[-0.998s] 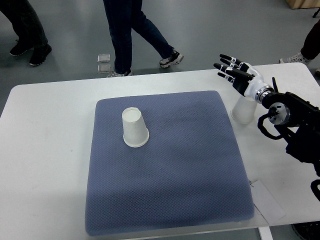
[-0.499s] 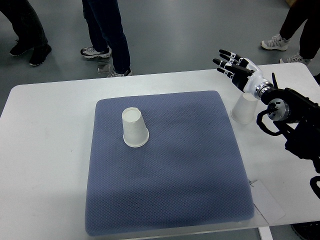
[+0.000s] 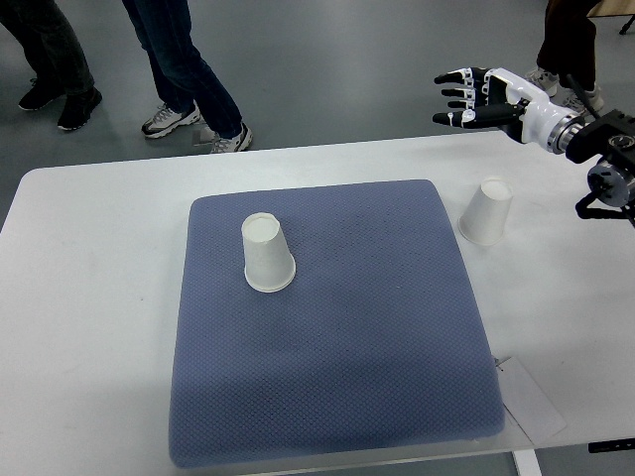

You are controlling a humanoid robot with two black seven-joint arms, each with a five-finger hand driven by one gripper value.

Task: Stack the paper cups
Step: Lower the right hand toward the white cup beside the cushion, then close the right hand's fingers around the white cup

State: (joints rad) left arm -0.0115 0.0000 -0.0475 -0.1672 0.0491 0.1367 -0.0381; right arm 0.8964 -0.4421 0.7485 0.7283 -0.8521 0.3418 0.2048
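One white paper cup (image 3: 267,255) stands upside down on the blue mat (image 3: 332,327), left of its middle. A second white paper cup (image 3: 486,210) stands upside down on the white table just right of the mat's far right corner. My right hand (image 3: 466,97) is open with fingers spread, raised beyond the table's far edge, above and behind the second cup and apart from it. It holds nothing. The left arm is out of view.
The white table (image 3: 89,297) carries the mat. A paper sheet (image 3: 531,402) lies at the mat's near right corner. People's legs (image 3: 184,69) stand on the floor beyond the far edge, and another person's legs (image 3: 566,40) at the top right.
My right hand has lifted up and back to the right, away from the second cup, which now shows in full. The people behind the table have walked on.
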